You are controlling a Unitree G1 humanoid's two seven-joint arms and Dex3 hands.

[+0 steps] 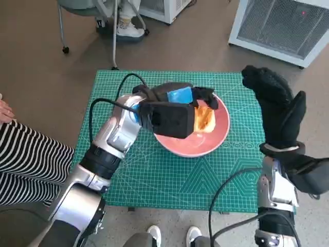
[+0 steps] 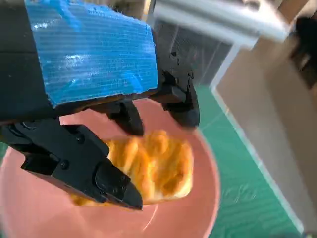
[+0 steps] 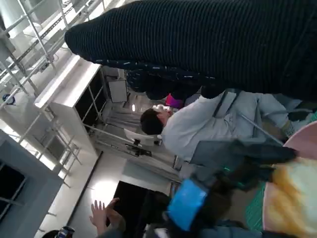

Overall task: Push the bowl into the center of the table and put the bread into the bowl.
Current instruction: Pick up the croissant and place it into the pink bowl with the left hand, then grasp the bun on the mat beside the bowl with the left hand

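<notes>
The pink bowl (image 1: pixel 216 139) stands on the green mat (image 1: pixel 154 175), a little right of the table's middle. A golden piece of bread (image 1: pixel 204 119) is held above its floor. My left hand (image 1: pixel 180 98) reaches over the bowl from the left. In the left wrist view its thumb and fingers (image 2: pixel 183 106) close round the bread (image 2: pixel 158 163) above the bowl's floor (image 2: pixel 198 218). My right hand (image 1: pixel 277 108) hovers at the table's right edge, gloved fingers spread, holding nothing. The right wrist view shows the bread (image 3: pixel 292 198), the bowl's rim (image 3: pixel 297 136) and the left hand's blue tape (image 3: pixel 185 203).
A person in striped clothing (image 1: pixel 25 159) sits close at the left. Feet (image 1: pixel 169 234) show at the table's near edge. A chair and more feet (image 1: pixel 126 25) stand beyond the far edge, and a white grilled unit (image 1: pixel 282 25) at the far right.
</notes>
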